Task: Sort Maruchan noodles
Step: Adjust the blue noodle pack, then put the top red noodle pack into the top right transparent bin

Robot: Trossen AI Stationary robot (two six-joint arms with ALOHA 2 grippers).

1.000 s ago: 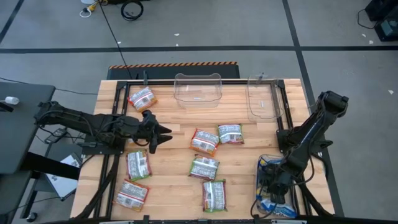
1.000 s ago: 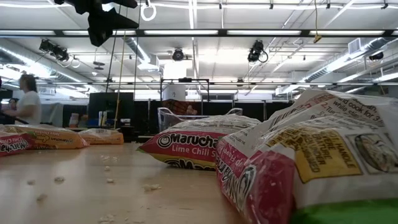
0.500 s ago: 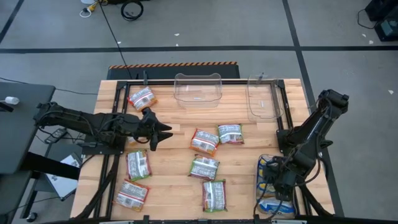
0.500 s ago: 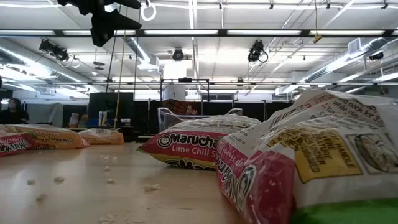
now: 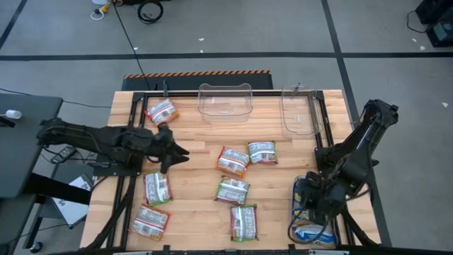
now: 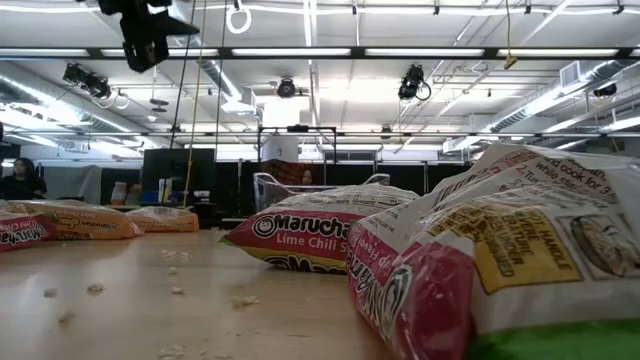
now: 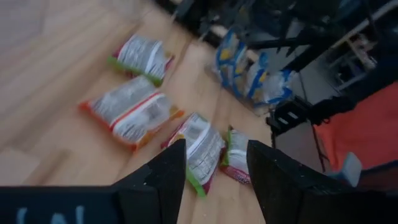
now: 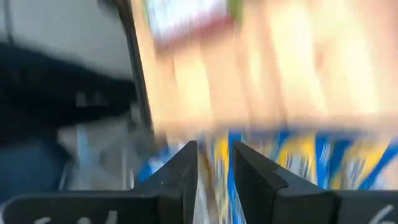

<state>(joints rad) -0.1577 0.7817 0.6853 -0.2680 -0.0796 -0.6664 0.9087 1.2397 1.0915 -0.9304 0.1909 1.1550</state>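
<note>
Seven packets (image 5: 233, 190) plus some blue ones lie overhead; low view reads "Maruchan" (image 6: 300, 226).

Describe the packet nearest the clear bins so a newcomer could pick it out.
Start from the two clear bins at the table's far edge. Just left of them, in the far left corner, lies one noodle packet. It sits alone, tilted, apart from the packets clustered mid-table.

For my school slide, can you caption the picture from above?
Two robot arms sort noodle packets on a wooden table; the right gripper hangs over blue ones, near two clear bins.
</note>
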